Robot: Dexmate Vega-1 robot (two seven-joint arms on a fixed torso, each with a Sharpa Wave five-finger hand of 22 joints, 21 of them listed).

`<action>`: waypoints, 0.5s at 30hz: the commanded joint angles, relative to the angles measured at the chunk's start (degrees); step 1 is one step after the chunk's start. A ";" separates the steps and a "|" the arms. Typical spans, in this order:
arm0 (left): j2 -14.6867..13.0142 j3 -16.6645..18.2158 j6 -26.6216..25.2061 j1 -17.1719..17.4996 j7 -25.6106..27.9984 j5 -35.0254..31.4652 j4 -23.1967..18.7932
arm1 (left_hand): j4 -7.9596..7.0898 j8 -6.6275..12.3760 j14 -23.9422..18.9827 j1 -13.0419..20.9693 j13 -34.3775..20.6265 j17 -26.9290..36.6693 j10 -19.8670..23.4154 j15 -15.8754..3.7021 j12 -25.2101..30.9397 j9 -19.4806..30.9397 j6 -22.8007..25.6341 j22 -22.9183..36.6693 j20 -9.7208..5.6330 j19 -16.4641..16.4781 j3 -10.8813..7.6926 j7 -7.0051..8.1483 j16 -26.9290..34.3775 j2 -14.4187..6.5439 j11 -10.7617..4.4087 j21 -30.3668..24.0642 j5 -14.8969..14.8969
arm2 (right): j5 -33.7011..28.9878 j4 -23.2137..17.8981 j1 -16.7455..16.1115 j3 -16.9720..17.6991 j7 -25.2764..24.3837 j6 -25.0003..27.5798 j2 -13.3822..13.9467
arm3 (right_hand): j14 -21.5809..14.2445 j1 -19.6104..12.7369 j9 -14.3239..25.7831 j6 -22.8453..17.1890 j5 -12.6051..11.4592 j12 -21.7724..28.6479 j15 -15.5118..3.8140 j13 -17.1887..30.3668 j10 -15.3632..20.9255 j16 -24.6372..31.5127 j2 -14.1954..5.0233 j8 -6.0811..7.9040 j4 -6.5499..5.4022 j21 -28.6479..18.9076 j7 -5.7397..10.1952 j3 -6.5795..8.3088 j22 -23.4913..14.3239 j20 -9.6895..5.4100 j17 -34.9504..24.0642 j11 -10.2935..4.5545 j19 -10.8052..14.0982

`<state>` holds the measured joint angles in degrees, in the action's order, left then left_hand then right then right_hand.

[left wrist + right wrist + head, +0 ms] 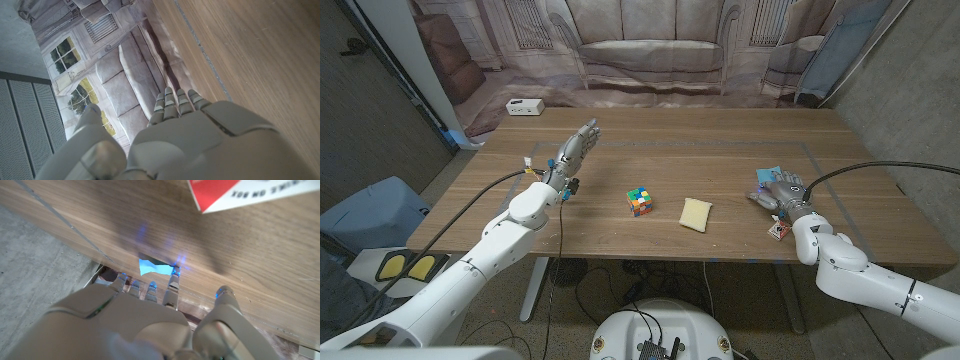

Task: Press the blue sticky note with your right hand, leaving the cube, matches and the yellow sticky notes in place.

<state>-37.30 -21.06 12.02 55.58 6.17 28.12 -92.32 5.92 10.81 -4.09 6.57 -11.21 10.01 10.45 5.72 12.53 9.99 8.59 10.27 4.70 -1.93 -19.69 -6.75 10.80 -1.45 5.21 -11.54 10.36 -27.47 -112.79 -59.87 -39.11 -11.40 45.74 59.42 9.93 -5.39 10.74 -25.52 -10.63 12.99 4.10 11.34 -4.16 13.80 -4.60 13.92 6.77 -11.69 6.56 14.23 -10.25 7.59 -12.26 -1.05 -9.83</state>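
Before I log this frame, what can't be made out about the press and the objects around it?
- Blue sticky note: partly covered by the right robot hand in the head view; actual contact can't be confirmed.
- In the right wrist view, only a corner of it shows past the fingers.
- Matchbox: cut off by the picture edge there, and tiny beside the wrist in the head view.
- Cube: colours on its far sides can't be seen.

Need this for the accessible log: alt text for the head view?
The robot's right hand lies over the blue sticky note near the wooden table's right edge, a matchbox beside its wrist. A colour cube and yellow sticky notes sit mid-table; the left hand is raised, holding nothing.
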 commanded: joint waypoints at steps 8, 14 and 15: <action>0.18 -0.18 -0.27 -0.04 0.28 -0.24 -0.25 | 0.46 -0.01 -0.30 0.11 -0.16 0.25 0.10 0.01 -0.15 0.26 0.56 0.06 0.10 0.25 -0.17 -0.09 -0.10 -0.53 -0.05 0.09 0.00 | -0.20 -1.18 -1.31 1.76 -1.84 -1.08 0.59 | 6.91 -0.63 1.22 -21.02 -0.21 0.00 -0.15 0.10 0.68 0.39 0.09 3.60 0.04 -0.32 0.09 0.53 -0.19 0.43 -0.09 0.45 -9.18; 0.12 -0.16 -0.46 -0.02 0.41 -0.30 -0.45 | 0.50 0.00 -0.32 0.10 -0.16 0.25 0.22 0.05 -0.11 0.26 0.58 0.06 0.12 0.26 -0.18 -0.07 -0.09 -0.54 -0.15 0.09 0.00 | -0.32 -1.36 -1.57 2.13 -2.25 -1.64 0.60 | 6.68 -0.72 1.51 -21.45 -0.20 -0.05 -0.17 0.14 0.75 0.46 0.19 3.93 0.13 -0.40 -0.41 0.55 -0.19 0.72 -0.12 0.60 -8.92; 0.11 -0.15 -0.45 -0.02 0.39 -0.29 -0.48 | 0.51 0.01 -0.29 0.10 -0.16 0.25 0.14 0.04 -0.14 0.26 0.62 0.06 0.11 0.27 -0.19 -0.15 -0.11 -0.55 -0.17 0.09 0.00 | -0.26 -1.40 -1.62 2.24 -2.28 -1.74 0.59 | 6.68 -0.73 1.57 -21.47 -0.19 -0.06 -0.16 0.15 0.77 0.46 0.20 3.97 0.14 -0.41 -0.38 0.55 -0.19 0.72 -0.12 0.68 -8.90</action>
<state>-37.19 -21.17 11.76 55.56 6.36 27.97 -92.53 6.12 10.81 -4.09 6.57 -11.21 10.01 10.45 5.72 12.53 9.99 8.59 10.26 4.70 -1.93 -19.89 -6.75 10.80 -1.45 5.21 -11.54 10.36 -27.68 -113.74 -60.92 -37.78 -12.70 45.19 59.89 9.93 -5.39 10.74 -34.74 -10.63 12.99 4.10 11.34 -3.36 14.01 -4.61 17.23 6.83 -11.69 6.53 14.30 -10.25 8.01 -12.27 -0.60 -9.81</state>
